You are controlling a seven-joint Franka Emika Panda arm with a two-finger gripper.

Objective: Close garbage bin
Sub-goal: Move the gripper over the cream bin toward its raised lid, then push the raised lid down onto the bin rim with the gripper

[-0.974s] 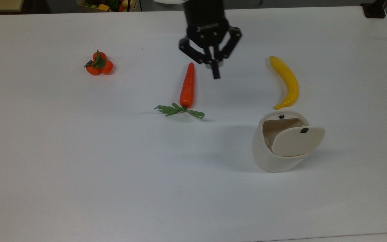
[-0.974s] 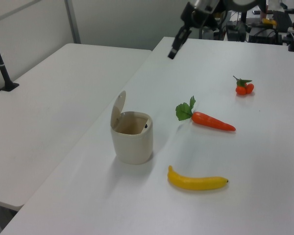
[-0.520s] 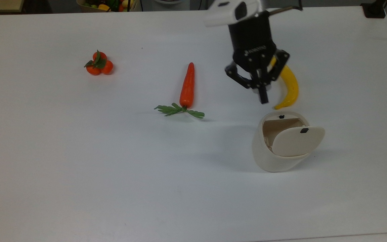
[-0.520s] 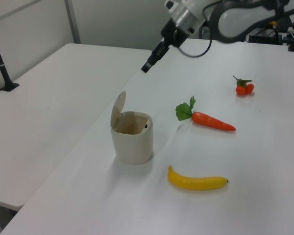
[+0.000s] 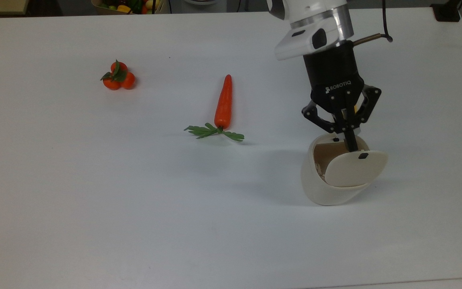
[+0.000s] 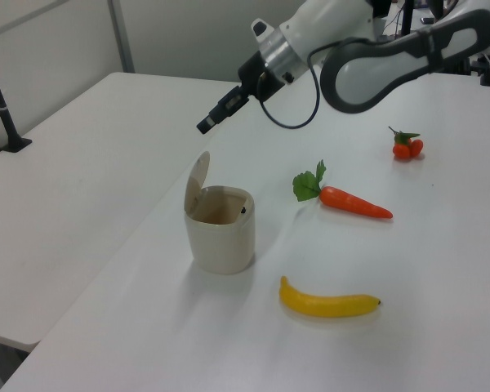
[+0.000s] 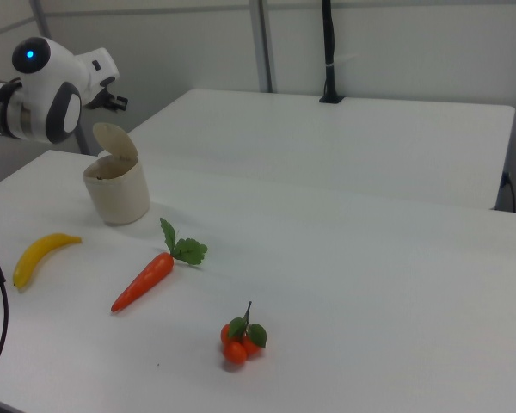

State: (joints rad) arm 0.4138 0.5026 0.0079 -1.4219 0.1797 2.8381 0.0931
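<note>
approach step, nothing closed yet. bin [image 5: 327, 184] on the desk [image 5: 94, 200], toward the top view's right, near a carrot [image 5: 223, 102]; lid [image 5: 355, 168] raised, mouth open. claw [image 5: 350, 145] poised above the bin's rim in the top view, higher and clear of the lid in the left view [image 6: 204, 126], fingers together, empty. next, likely: reach behind the lid's outer face, push it down over the mouth.

Near the frame's centre a cream garbage bin [image 6: 220, 239] is seen on the white table [image 6: 441, 269], its lid [image 6: 198, 174] raised upright at its left. The gripper [image 6: 204, 126] is held in the air above and apart from it. A carrot [image 6: 355, 202], a banana [image 6: 329, 303] and small tomatoes [image 6: 407, 148] are spread to the right.
</note>
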